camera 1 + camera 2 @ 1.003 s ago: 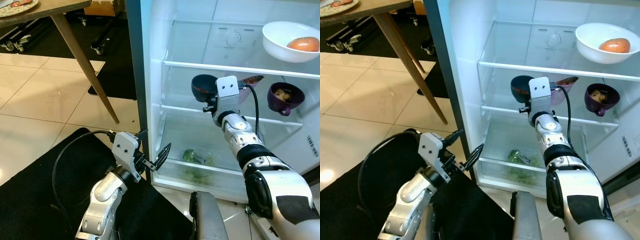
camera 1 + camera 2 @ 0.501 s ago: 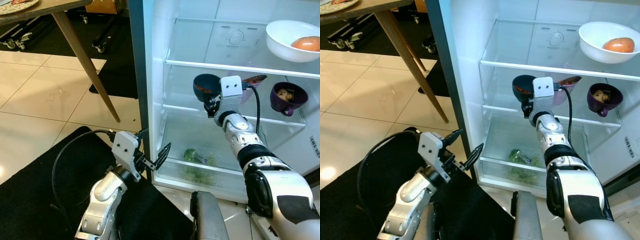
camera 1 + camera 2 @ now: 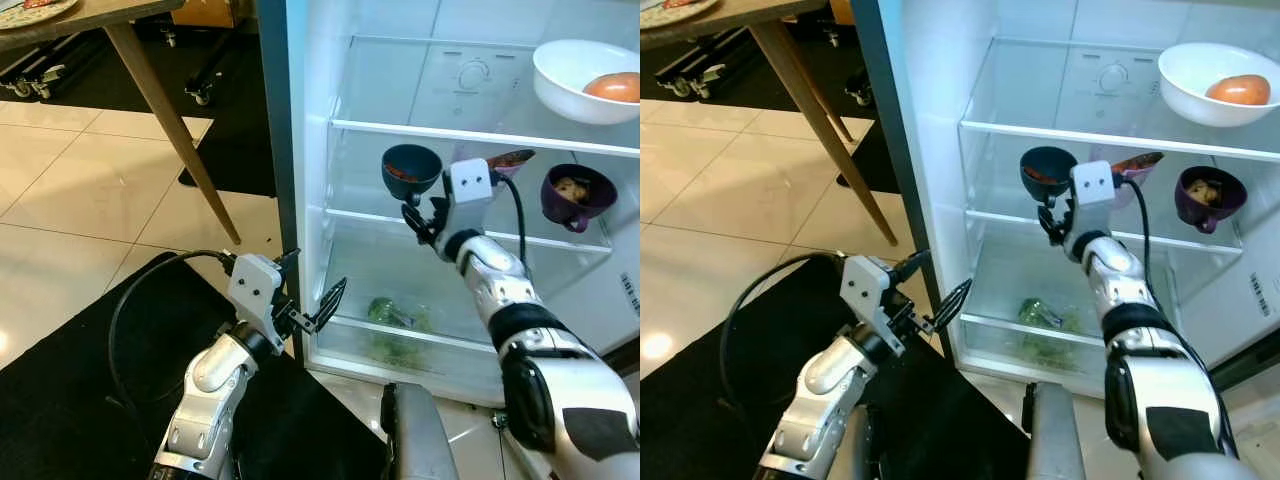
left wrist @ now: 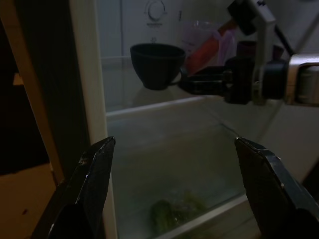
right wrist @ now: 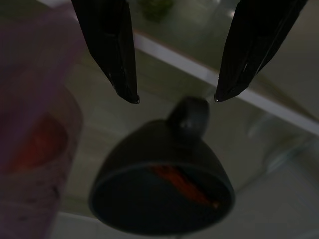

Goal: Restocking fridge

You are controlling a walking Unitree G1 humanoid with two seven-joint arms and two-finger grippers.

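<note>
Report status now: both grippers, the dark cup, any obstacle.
Right gripper open, just off dark cup handle, cup on middle shelf. Left gripper open at fridge edge. Pink cup close beside.

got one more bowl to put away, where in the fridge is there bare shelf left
Most room is on the lowest shelf, all bare; the top shelf is bare from the left wall up to the white bowl. The middle shelf is crowded: dark cup, pink container, purple cup, with the open right gripper just off the dark cup. The drawer holds greens.
</note>
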